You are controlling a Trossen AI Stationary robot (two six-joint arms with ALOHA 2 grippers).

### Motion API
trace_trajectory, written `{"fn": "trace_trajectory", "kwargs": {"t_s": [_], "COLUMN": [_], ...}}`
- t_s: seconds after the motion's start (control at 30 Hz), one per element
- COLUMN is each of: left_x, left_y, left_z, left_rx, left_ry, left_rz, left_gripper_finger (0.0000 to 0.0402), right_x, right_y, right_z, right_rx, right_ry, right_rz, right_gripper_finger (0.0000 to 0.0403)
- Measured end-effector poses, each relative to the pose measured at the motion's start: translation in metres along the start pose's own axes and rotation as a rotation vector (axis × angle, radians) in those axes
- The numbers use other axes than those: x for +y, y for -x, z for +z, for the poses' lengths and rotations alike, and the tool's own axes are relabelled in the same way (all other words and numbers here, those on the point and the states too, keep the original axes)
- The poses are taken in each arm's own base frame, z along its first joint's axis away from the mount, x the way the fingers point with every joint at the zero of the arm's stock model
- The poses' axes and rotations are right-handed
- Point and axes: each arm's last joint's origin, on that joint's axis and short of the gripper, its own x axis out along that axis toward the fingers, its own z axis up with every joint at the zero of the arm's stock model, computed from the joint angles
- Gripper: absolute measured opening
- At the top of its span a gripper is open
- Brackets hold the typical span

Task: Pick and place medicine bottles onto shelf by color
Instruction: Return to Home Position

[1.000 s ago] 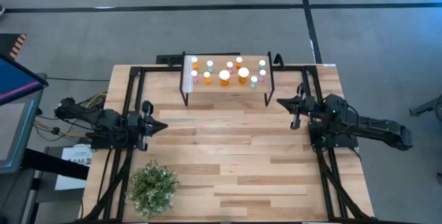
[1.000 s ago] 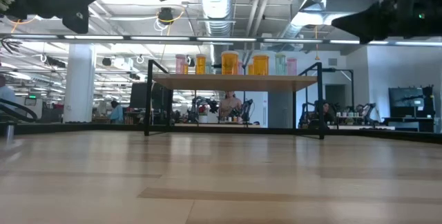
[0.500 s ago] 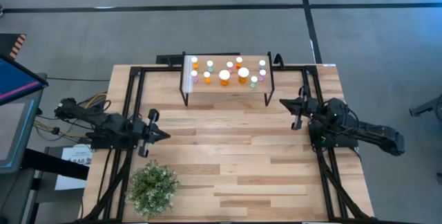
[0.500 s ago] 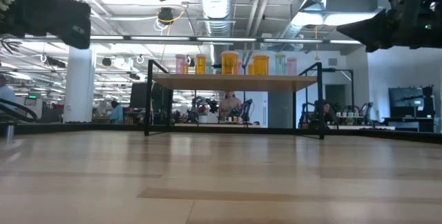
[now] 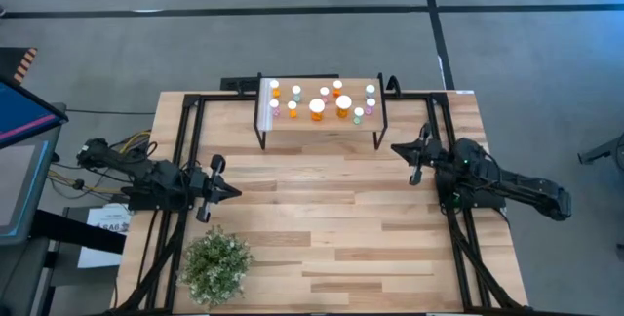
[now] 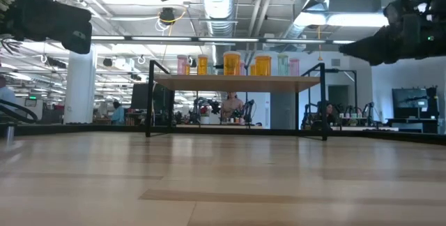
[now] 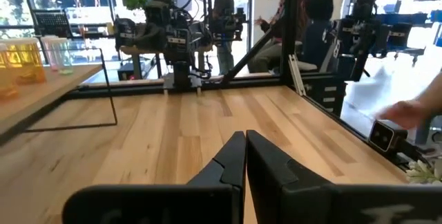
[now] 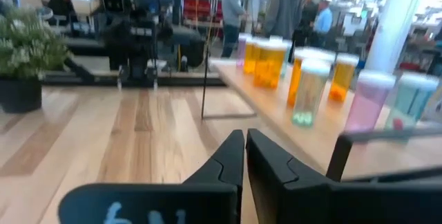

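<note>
Several medicine bottles (image 5: 318,107) with white caps and orange, pink or pale green bodies stand upright on the shelf (image 5: 320,131), a light-wood platform on black legs at the table's far middle. They also show in the low view (image 6: 231,64) and the right wrist view (image 8: 304,79). My left gripper (image 5: 230,190) is shut and empty at the table's left side, above the wood. My right gripper (image 5: 395,147) is shut and empty to the right of the shelf, near its right legs. Both pairs of fingers show closed in the left wrist view (image 7: 245,156) and the right wrist view (image 8: 245,153).
A bushy green potted plant (image 5: 215,265) stands at the near left of the table. Black frame rails (image 5: 185,150) run along the table's left and right sides. The wide middle of the wooden tabletop (image 5: 322,218) lies bare between the arms. People stand in the room behind.
My left gripper has drawn a little toward the table's near edge and stays shut. My right gripper has shifted slightly near the shelf's right legs, ending a bit lower, still shut. The bottles on the shelf have not moved.
</note>
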Motion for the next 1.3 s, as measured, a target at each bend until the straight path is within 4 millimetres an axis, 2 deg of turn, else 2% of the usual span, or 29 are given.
{"fn": "trace_trajectory", "kwargs": {"t_s": [0.13,1.3], "left_x": [0.0000,-0.0005], "left_y": [0.0000,-0.0001], "left_z": [-0.0001,-0.0012], "left_rx": [0.000,0.004], "left_ry": [0.003,0.008], "left_rz": [0.000,-0.005], "left_gripper_finger": [0.0000,0.0000], "right_x": [0.0004,0.0004], "right_y": [0.0001,0.0000], "right_z": [-0.0047,-0.0051], "right_rx": [0.047,0.048], "right_ry": [0.000,-0.001], "right_rz": [0.001,0.002], "right_gripper_finger": [0.0042,0.0043]}}
